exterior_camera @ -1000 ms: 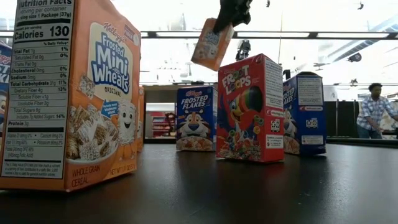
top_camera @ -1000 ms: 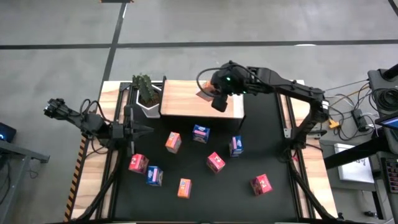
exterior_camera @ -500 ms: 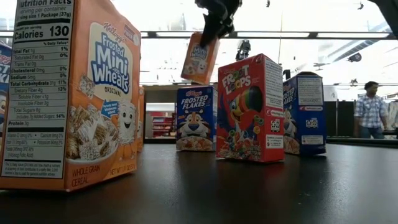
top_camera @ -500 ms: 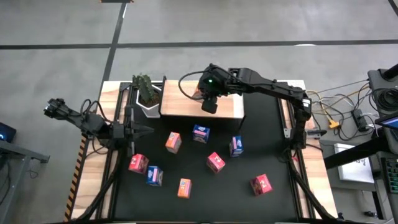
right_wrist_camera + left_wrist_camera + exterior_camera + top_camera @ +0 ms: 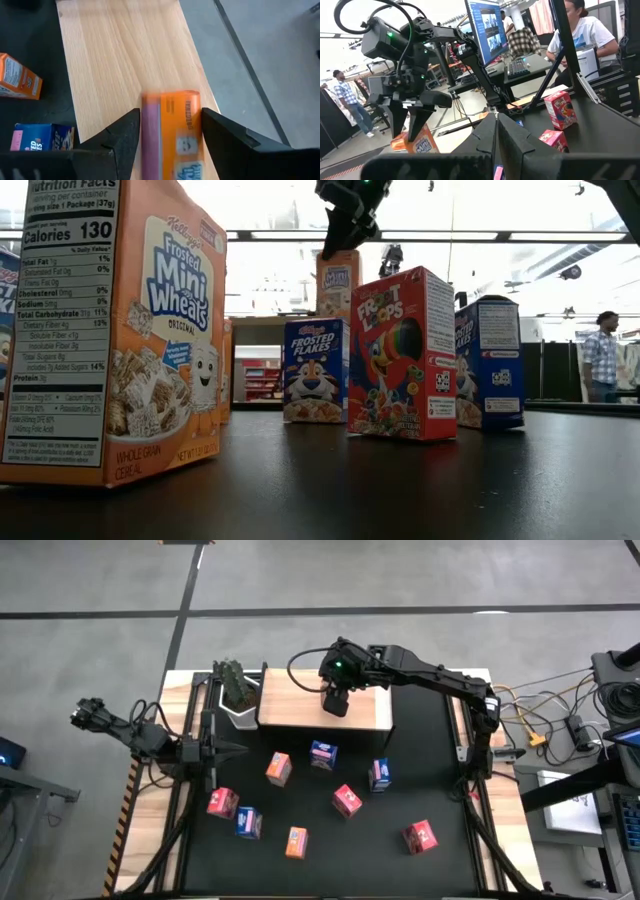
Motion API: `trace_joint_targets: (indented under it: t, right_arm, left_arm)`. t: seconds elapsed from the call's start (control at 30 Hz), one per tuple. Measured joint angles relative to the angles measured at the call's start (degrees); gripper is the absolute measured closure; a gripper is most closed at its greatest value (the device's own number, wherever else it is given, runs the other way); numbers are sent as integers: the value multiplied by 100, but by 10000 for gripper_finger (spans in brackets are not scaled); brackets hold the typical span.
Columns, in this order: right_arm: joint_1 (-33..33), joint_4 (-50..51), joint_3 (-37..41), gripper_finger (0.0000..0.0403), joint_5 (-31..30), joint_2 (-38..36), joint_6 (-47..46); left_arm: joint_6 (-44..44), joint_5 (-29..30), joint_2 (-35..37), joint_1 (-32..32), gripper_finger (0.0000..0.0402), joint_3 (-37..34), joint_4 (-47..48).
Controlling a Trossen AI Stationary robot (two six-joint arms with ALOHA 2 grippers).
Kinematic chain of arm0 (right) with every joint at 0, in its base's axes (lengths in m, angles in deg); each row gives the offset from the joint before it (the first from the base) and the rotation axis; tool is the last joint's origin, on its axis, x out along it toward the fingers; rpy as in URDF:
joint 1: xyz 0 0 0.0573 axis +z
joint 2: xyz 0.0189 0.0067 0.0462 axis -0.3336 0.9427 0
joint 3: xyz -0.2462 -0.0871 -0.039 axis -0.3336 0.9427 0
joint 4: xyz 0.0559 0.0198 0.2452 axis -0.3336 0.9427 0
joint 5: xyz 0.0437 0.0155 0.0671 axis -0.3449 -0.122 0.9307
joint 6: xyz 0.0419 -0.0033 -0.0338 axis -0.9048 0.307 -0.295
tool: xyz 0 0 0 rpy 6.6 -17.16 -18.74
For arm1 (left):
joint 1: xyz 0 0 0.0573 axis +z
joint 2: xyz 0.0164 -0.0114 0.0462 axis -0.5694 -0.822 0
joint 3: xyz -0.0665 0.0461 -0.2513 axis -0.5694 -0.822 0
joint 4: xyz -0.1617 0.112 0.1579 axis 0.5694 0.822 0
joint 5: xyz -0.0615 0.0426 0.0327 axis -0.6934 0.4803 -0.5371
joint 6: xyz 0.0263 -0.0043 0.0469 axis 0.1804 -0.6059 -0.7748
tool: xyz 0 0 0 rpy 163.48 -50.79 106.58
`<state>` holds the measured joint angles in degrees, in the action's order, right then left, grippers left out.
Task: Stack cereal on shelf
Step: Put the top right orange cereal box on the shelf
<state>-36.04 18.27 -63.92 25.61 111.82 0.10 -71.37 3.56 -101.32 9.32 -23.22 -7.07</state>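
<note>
Over the shelf [image 5: 300, 705], a pale grained wooden board at twelve o'clock on the mat, the right gripper [image 5: 336, 704] points down, fingers closed on an orange cardboard cereal box [image 5: 175, 135] standing there. Left gripper [image 5: 232, 749] waits clenched at nine o'clock.

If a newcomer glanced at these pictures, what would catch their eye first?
Probably the right gripper above the wooden shelf, its fingers closed on either side of an orange cereal box on the board. Next, the eight boxes scattered on the black mat, and the left gripper idle and shut at the mat's left edge.
</note>
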Motion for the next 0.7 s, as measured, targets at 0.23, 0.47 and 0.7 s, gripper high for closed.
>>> trace_joint_targets:
  t: [0.23, 0.47, 0.7]
  right_arm:
    - [0, 39, -64, 202, 3, 0, -80]
    - [134, 308, -564, 202, 10, -160, -178]
    - [227, 1636, -703, 240, 4, -412, -692]
  left_arm:
    - [-1, -11, 0, 0, 402, 0, 1]
    - [-2, -11, 0, -2, 402, 0, -2]
    - [-2, -11, -2, -2, 402, 0, -2]
